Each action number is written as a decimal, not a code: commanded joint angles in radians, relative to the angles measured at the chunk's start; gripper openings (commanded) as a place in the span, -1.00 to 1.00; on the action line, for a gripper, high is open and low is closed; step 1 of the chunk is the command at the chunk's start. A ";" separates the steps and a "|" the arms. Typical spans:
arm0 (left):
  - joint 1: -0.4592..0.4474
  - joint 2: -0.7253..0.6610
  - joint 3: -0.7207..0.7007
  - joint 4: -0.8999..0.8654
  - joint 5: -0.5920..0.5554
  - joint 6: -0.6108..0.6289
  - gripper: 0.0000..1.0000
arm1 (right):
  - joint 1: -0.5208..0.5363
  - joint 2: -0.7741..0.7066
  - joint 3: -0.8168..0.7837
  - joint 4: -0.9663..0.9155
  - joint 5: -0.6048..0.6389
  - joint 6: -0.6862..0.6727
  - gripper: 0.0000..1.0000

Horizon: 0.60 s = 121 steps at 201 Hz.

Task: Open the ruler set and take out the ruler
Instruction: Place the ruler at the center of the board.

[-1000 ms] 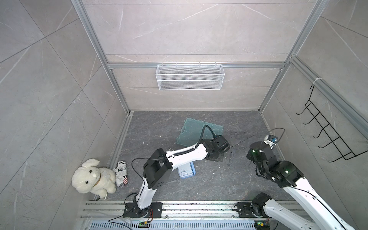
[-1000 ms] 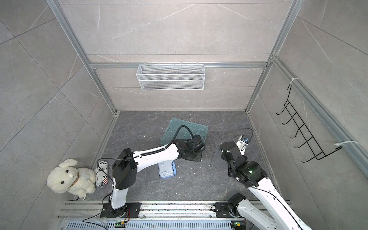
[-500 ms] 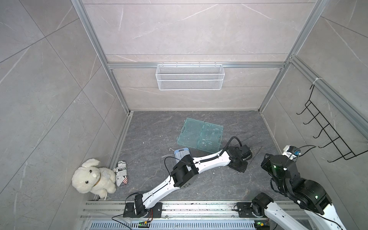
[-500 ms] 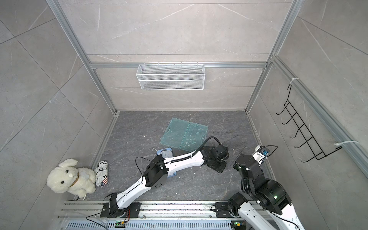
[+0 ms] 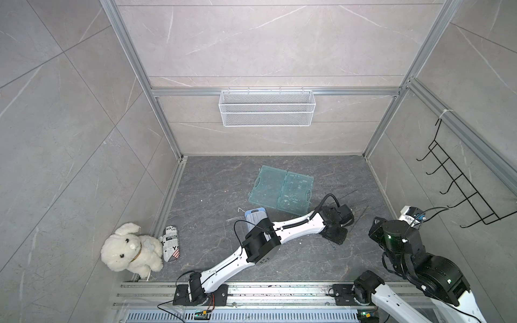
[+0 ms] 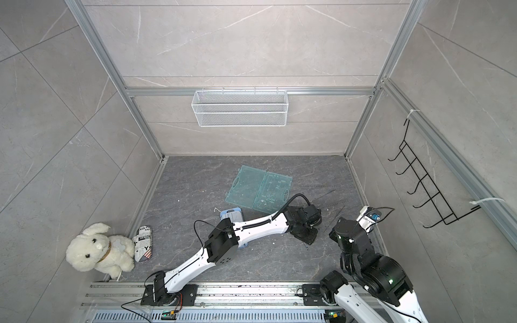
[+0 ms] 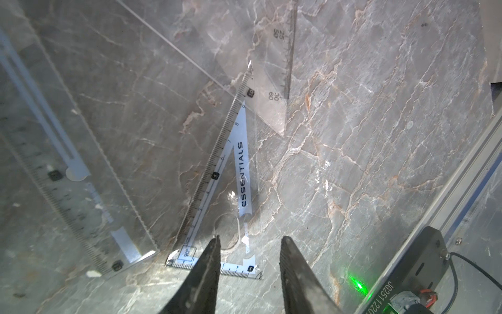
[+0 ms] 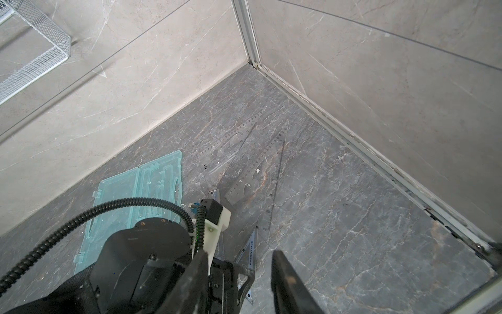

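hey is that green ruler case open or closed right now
Open. In a top view the ruler case lies spread flat, its two halves side by side, with the moulded recesses of one half facing up.

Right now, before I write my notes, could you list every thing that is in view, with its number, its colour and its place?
open transparent plastic ruler case: 1, pale teal, flat on the grey floor, towards the back wall
clear triangular set square printed ESSENTIALS: 1, transparent, floor, under the left gripper
second clear set square: 1, transparent, floor, overlapping the first one's tip
clear straight ruler: 1, transparent, floor beside them
plush toy animal: 1, white, front left corner
newspaper-print pouch: 1, white and black, beside the plush
flat blue object: 1, light blue, partly under the left arm
wire mesh basket: 1, white, back wall
wire hook rack: 1, black, right wall
left gripper: 1, black, open
right gripper: 1, black, open, empty
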 commanded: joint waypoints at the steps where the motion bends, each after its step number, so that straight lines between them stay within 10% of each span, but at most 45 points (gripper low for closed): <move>1: 0.002 -0.013 0.027 -0.025 -0.007 0.020 -0.17 | -0.002 -0.005 0.008 0.001 -0.003 -0.023 -0.18; 65: 0.102 -0.581 -0.502 0.267 -0.386 0.019 0.11 | -0.002 0.073 0.042 0.140 -0.172 -0.250 -0.06; 121: 0.566 -1.213 -1.062 0.296 -0.456 0.072 0.26 | -0.001 0.412 0.048 0.371 -0.203 -0.462 0.01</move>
